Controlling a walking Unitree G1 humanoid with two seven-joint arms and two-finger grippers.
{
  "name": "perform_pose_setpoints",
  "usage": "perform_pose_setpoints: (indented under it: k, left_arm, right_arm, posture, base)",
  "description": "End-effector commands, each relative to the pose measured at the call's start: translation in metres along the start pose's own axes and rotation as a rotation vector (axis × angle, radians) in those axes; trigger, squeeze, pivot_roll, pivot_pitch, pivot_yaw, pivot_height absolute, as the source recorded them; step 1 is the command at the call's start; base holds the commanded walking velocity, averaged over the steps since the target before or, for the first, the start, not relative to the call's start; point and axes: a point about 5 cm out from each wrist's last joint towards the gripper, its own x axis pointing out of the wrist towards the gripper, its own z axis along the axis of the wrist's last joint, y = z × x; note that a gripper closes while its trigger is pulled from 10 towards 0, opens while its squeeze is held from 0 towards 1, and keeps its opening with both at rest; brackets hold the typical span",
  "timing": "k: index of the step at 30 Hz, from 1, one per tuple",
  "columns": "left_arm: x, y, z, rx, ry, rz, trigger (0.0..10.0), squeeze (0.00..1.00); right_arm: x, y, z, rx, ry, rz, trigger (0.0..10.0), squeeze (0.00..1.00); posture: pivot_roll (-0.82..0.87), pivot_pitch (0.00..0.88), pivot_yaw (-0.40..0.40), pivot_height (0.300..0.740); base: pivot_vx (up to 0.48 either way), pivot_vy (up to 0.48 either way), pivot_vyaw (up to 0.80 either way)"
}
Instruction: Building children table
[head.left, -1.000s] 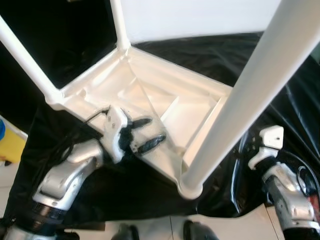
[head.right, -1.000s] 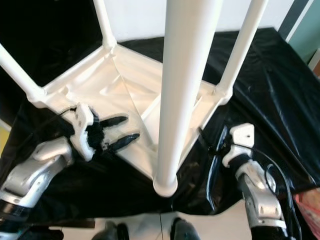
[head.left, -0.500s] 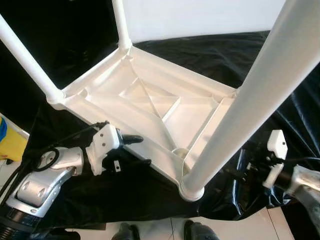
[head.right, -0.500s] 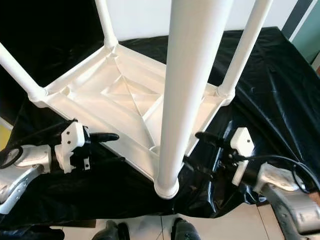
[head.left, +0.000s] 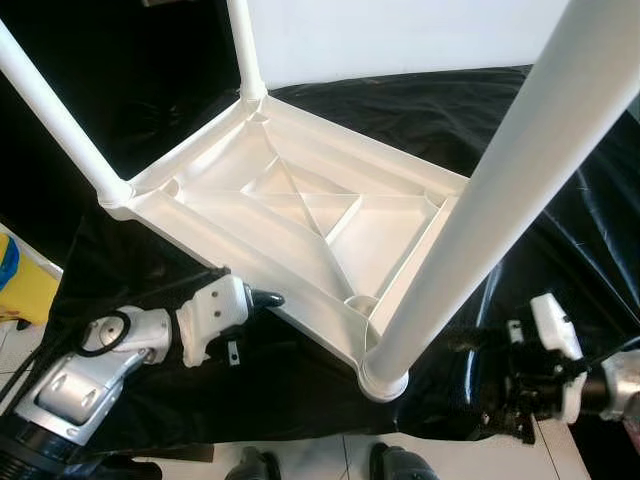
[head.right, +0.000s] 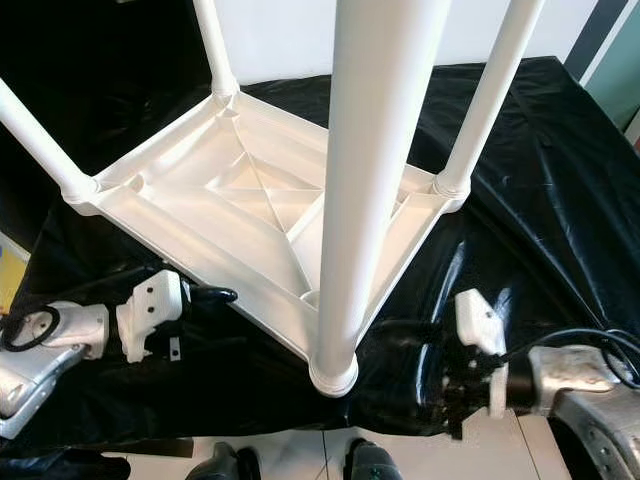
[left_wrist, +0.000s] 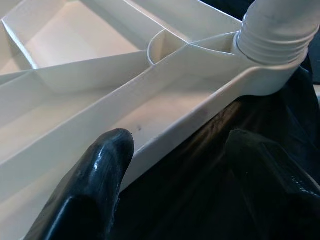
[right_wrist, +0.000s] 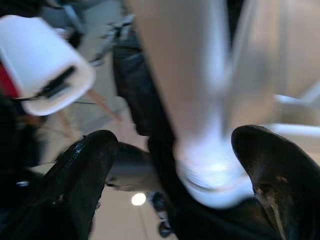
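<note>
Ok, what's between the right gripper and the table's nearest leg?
Just wrinkled black sheet: in the right eye view the open right gripper sits apart from the nearest leg of the upturned white table.

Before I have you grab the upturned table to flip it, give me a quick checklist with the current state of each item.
1. All four legs seated in the white table: ok for the near leg, its collar sits in the corner socket; cannot tell about tightness.
2. Left gripper at the near-left rim: ok, one finger over the edge, one below.
3. Left gripper open: ok.
4. Right gripper on the table: not ok, open and apart from it, beside the near corner.
5. Black sheet under the table: ok, though wrinkled.
</note>
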Motion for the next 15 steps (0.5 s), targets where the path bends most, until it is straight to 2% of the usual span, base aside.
perform_pose_setpoints:
  k: [1,4,7,9,15]
  left_arm:
    - [0.001,-0.008,-0.005,-0.003,0.016,-0.106,10.0,0.00]
    - [0.002,-0.009,-0.006,-0.001,0.017,-0.108,10.0,0.00]
    - [0.004,-0.008,-0.006,0.003,0.019,-0.101,10.0,0.00]
    - [0.004,-0.008,-0.006,0.004,0.015,-0.096,10.0,0.00]
    - [0.005,-0.007,-0.006,-0.002,0.008,-0.079,10.0,0.00]
  right_arm:
    - [0.011,0.002,0.003,-0.026,-0.031,0.024,10.0,0.00]
    - [0.021,-0.003,0.004,-0.049,-0.076,-0.010,10.0,0.00]
    - [0.048,-0.009,0.005,-0.051,-0.191,-0.112,10.0,0.00]
    - [0.061,-0.010,0.005,-0.033,-0.251,-0.163,10.0,0.00]
    - [0.067,-0.015,0.002,-0.014,-0.296,-0.274,10.0,0.00]
  posture:
    - [-0.10,0.175,0.082,0.740]
    - [-0.10,0.175,0.083,0.740]
    - [-0.09,0.172,0.083,0.740]
    - [-0.09,0.174,0.079,0.740]
    - [-0.09,0.172,0.080,0.740]
  base:
    - [0.000,0.000,0.00]
    - [0.000,0.000,0.00]
    - [0.000,0.000,0.00]
    - [0.000,0.000,0.00]
    - [0.000,0.000,0.00]
